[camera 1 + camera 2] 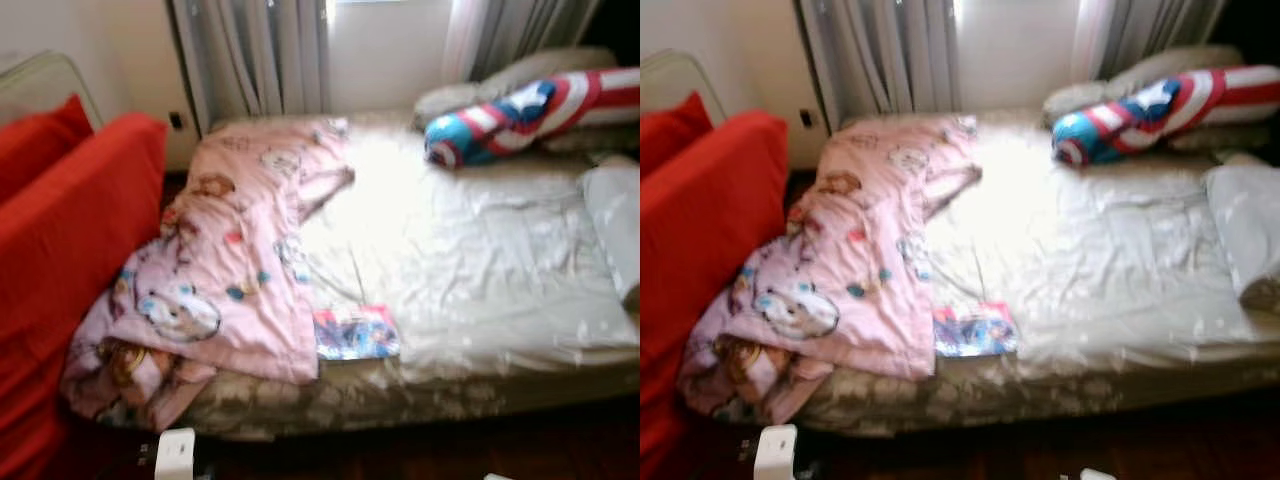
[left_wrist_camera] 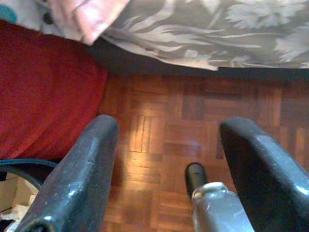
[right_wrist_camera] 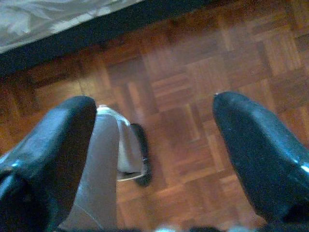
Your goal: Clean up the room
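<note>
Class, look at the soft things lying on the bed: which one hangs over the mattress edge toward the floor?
The pink cartoon blanket. Its bunched lower end spills over the bed's front corner beside the red sofa, while the striped star bolster lies wholly on the mattress by the curtains.

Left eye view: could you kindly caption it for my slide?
Crumpled pink cartoon-print blanket draped over an unmade white-sheeted bed beside a red sofa.

Pink cartoon-print blanket [image 1: 225, 260]: crumpled, lying along the left side of the bed [image 1: 480, 270], its lower end bunched and hanging over the front edge. Colourful book [image 1: 356, 333]: flat on the white sheet near the front edge, just beside the blanket. Red-white-blue bolster pillow [image 1: 520, 115]: lying across the far right corner, against the other pillows.
</note>
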